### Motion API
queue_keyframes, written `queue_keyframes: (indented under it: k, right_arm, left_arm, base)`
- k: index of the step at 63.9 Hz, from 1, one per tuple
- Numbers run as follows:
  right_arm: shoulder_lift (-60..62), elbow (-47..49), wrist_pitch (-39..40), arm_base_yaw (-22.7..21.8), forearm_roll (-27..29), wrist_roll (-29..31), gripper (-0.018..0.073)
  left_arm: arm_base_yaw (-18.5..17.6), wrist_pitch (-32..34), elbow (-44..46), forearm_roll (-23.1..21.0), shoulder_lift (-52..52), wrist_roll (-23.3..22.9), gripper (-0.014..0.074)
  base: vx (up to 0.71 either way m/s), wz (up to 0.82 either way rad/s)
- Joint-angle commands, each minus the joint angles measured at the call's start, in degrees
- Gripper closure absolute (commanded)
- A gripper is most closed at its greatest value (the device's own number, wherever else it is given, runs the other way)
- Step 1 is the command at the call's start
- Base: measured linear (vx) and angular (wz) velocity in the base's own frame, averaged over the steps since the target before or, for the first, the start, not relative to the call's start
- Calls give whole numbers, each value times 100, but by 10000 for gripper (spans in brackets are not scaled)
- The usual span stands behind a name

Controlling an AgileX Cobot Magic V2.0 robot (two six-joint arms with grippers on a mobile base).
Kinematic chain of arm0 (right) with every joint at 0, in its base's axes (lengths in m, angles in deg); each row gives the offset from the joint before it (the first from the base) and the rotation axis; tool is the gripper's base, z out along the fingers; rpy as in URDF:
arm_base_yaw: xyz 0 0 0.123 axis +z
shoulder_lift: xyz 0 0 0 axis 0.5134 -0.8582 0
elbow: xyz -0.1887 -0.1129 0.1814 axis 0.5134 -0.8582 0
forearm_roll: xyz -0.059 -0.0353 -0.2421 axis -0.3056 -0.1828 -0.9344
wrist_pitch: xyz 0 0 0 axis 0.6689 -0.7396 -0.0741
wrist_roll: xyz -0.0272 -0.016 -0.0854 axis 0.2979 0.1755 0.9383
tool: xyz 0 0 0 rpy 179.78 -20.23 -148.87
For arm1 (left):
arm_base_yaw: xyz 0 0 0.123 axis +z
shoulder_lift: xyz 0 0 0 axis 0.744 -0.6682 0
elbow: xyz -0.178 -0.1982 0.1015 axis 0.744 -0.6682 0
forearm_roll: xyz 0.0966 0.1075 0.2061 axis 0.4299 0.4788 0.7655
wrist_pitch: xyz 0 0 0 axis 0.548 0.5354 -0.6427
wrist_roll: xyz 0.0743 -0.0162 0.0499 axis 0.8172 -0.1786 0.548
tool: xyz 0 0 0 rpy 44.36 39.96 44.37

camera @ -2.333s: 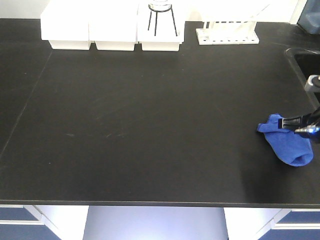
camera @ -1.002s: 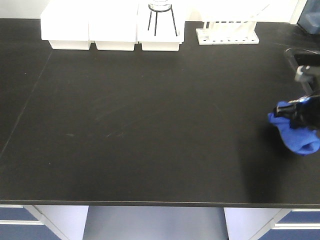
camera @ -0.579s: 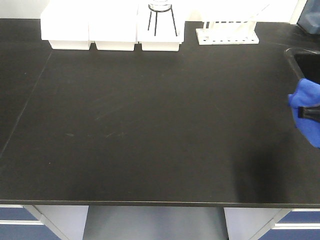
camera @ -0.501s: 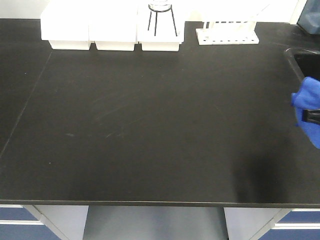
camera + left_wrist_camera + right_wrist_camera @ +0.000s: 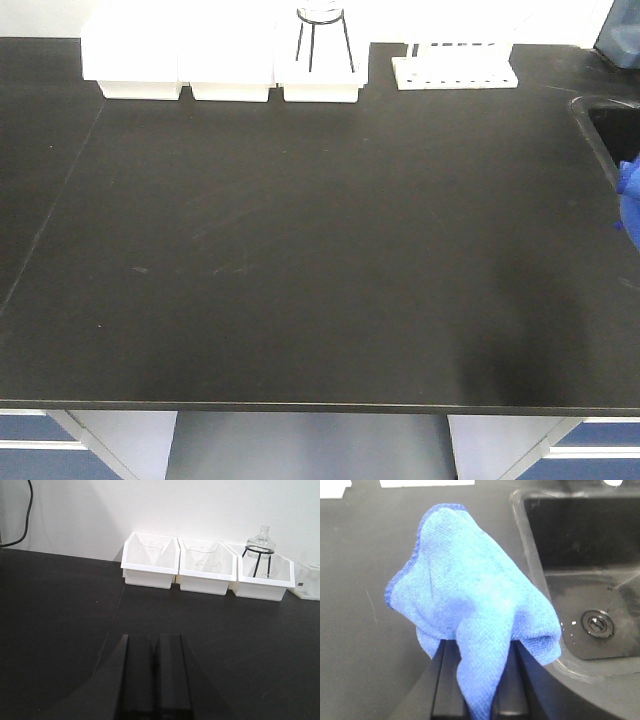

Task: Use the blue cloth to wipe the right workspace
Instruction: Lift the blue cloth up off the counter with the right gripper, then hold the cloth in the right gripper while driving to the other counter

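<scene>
blue cloth (image 5: 631, 190) lifted off benchtop (image 5: 300, 260), carried rightward, now mostly beyond front view's edge

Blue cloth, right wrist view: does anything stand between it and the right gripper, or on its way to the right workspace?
Nothing between them: the blue cloth hangs clamped in the right gripper, beside the sink. The right workspace is in view.

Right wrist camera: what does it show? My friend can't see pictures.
A bunched blue cloth is clamped in the right gripper and fills the middle of the view, over a black benchtop. To its right is a black sink with a round drain.
</scene>
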Motion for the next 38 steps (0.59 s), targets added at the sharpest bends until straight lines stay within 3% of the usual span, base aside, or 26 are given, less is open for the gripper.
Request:
queue_keyframes:
  k: [1, 38]
  right_arm:
    - [57, 162, 391, -40, -48, 28, 567]
    - [57, 162, 351, -40, -48, 28, 567]
  left_arm:
    - [-28, 449, -175, -41, 95, -49, 602]
    - [-28, 443, -176, -41, 95, -49, 602]
  base:
    - [0, 0]
    - [0, 0]
